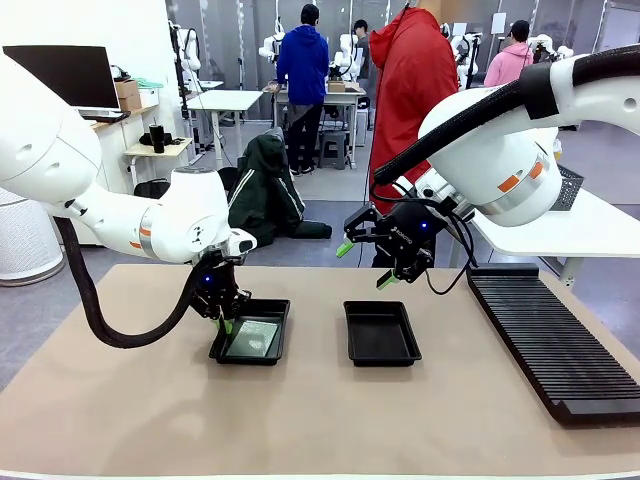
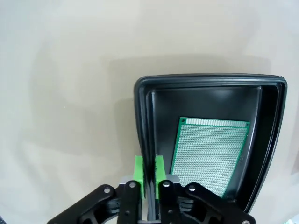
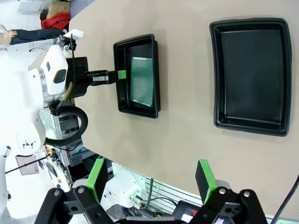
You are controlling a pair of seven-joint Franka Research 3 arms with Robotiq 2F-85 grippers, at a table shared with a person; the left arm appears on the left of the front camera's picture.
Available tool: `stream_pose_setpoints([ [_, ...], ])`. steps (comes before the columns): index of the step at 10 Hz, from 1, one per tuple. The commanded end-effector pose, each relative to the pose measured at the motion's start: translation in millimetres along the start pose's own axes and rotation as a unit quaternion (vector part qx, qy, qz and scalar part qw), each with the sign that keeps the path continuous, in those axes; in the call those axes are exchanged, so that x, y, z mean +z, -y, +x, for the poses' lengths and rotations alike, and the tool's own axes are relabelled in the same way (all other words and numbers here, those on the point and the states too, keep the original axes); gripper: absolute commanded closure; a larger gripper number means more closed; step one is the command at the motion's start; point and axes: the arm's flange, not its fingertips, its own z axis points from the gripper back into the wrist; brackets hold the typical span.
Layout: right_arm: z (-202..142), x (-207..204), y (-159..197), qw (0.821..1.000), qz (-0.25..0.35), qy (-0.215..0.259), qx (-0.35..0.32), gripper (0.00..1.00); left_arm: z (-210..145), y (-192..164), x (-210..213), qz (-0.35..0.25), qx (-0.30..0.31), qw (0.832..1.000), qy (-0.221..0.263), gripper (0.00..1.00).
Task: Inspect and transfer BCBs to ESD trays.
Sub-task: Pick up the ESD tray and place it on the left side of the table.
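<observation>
Two black ESD trays lie side by side on the tan table. The left tray (image 1: 282, 325) (image 2: 205, 95) (image 3: 122, 81) holds one green BCB (image 1: 252, 339) (image 2: 210, 154) (image 3: 141, 80) lying flat on its floor. My left gripper (image 1: 225, 320) (image 2: 149, 169) (image 3: 119, 74) is shut on that tray's near-left rim, one green pad on each side of the wall. The right tray (image 1: 380, 333) (image 3: 250, 77) is empty. My right gripper (image 1: 365, 262) (image 3: 152, 177) hangs open above and behind the right tray, holding nothing.
A long black ribbed rack (image 1: 550, 340) runs along the table's right side. A person in a red hooded top (image 1: 412, 80) stands at the far edge. Bare table lies in front of both trays and to the left.
</observation>
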Motion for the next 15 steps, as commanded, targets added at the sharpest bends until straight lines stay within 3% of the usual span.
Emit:
stream_pose_setpoints([
  [1,-0.7,-0.1,0.5,1.000,0.000,0.000,0.000,0.00,-3.7,2.7,-1.3,0.010,0.015,1.000,0.010,0.97],
  [13,-0.7,-0.1,0.5,1.000,0.000,0.000,0.000,0.00,0.0,0.3,0.1,0.000,0.005,1.000,0.001,1.00],
  [15,-0.7,-0.1,0.5,1.000,0.000,0.000,0.000,0.00,1.9,-5.9,0.1,-0.022,0.012,1.000,-0.007,0.96],
])
